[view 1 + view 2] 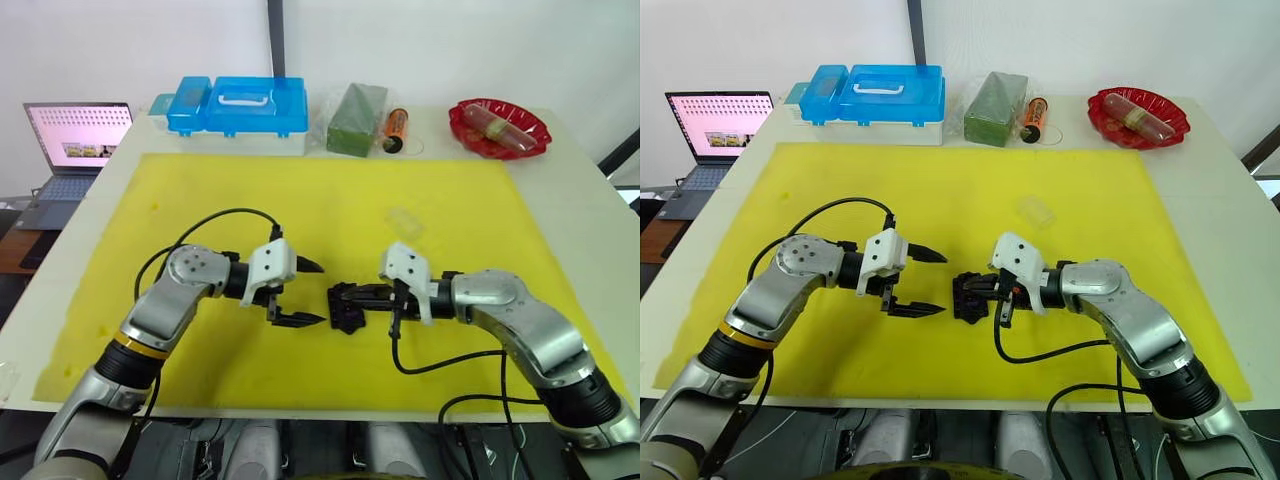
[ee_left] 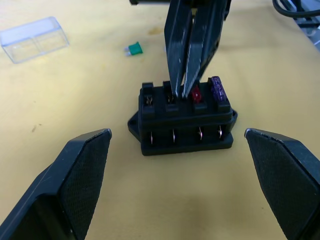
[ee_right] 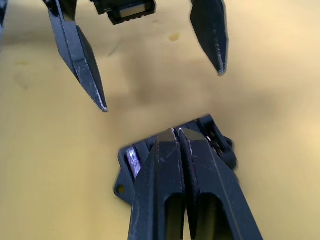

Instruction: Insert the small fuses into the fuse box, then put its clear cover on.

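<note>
Black ribbed fuse box [image 2: 184,119] sits mid yellow mat [image 1: 330,200], between both arms. Red fuse [image 2: 196,94] and purple fuse [image 2: 217,88] seated in top slots; two other slots look unfilled. Right gripper [image 2: 181,94] fingers pressed together, tips on box top; anything pinched between them not discernible. Left gripper [image 1: 300,293] spread wide, just beside box, not touching. Green fuse [image 2: 134,49] loose on mat. Clear cover [image 1: 404,221], faint rectangular cap, lies behind box with free mat around. Blue case [image 1: 238,105] at far table edge.
</note>
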Controlling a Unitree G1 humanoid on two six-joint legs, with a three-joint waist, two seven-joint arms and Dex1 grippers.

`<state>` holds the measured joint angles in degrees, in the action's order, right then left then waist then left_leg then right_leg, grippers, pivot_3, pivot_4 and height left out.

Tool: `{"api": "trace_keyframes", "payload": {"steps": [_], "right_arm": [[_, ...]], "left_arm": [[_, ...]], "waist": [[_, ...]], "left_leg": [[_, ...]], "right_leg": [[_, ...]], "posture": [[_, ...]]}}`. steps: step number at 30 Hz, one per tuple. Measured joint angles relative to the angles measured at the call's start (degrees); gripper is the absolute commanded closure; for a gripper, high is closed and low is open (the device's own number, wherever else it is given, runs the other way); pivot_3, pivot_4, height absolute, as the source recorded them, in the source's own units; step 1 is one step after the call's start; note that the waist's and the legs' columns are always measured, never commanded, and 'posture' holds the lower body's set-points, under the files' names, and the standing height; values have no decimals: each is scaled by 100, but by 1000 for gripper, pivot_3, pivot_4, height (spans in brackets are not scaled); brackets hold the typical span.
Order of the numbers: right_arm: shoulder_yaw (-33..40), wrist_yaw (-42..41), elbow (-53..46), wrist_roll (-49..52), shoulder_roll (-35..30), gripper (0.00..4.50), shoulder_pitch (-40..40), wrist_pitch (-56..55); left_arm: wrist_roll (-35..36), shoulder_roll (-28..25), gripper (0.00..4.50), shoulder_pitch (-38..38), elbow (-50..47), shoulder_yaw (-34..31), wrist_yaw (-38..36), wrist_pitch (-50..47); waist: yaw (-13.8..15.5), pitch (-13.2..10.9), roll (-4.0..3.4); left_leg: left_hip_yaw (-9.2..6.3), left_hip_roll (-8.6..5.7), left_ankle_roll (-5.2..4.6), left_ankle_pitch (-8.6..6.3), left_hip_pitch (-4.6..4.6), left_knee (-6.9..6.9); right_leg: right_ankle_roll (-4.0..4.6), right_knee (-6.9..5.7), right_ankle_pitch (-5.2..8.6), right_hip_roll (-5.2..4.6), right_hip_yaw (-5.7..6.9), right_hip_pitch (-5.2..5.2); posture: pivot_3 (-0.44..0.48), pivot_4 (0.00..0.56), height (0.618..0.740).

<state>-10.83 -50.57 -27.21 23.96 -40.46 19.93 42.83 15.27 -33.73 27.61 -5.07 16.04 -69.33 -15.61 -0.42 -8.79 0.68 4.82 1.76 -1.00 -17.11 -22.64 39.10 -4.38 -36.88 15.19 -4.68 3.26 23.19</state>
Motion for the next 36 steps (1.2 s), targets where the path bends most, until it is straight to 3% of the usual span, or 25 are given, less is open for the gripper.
{"api": "trace_keyframes", "payload": {"steps": [7, 11, 14, 24, 25, 33, 36], "right_arm": [[1232, 85, -785, 553, -479, 4410, -72, 269], [1931, -237, -896, 468, -1252, 4410, -949, -60], [2660, -701, -855, 447, -1828, 3789, -1731, -148], [4812, -1847, -635, 489, -2220, 221, -3512, -84], [4968, -1920, -565, 425, -2229, 36, -3639, -95], [5280, -2009, -336, 198, -2232, 36, -3887, -199], [4913, -1814, -278, 396, -2256, 36, -3373, 86]], "left_arm": [[253, -260, 0, 104, 0, -274, -202, -311], [363, -646, 0, 173, -1, -405, -415, -487], [424, -978, 0, 107, 30, -532, -590, -554], [456, -1757, 0, 16, 608, -862, -1109, -385], [448, -1798, 0, 16, 673, -886, -1153, -364], [407, -1786, 0, 11, 817, -902, -1122, -301], [417, -1627, 0, -10, 634, -886, -1028, -366]], "waist": [[10, -4, -2], [72, -5, -3], [100, -9, -7], [124, -16, -2], [123, -16, -2], [117, -17, -2], [101, -18, -1]], "left_leg": [[-2, 1, 1, 0, -4, -1], [0, 0, -2, -2, -10, -6], [2, 1, -3, -3, -10, -7], [1, 2, -4, -3, -15, -8], [1, 2, -5, -3, -15, -8], [2, 2, -7, -5, -22, -8], [2, 3, -6, -4, -19, -7]], "right_leg": [[14, 4, 8, -3, 2, 2], [15, 18, 8, -3, 3, 4], [16, 24, 8, 0, 2, 2], [19, 45, 10, 1, 4, -4], [20, 50, 10, 1, 4, -6], [20, 56, 9, 1, 3, -2], [23, 56, 8, 0, 1, -4]], "posture": [[0, 150, 740], [0, 150, 740], [0, 150, 740], [0, 150, 740], [0, 150, 740], [0, 150, 740], [0, 150, 740]]}}
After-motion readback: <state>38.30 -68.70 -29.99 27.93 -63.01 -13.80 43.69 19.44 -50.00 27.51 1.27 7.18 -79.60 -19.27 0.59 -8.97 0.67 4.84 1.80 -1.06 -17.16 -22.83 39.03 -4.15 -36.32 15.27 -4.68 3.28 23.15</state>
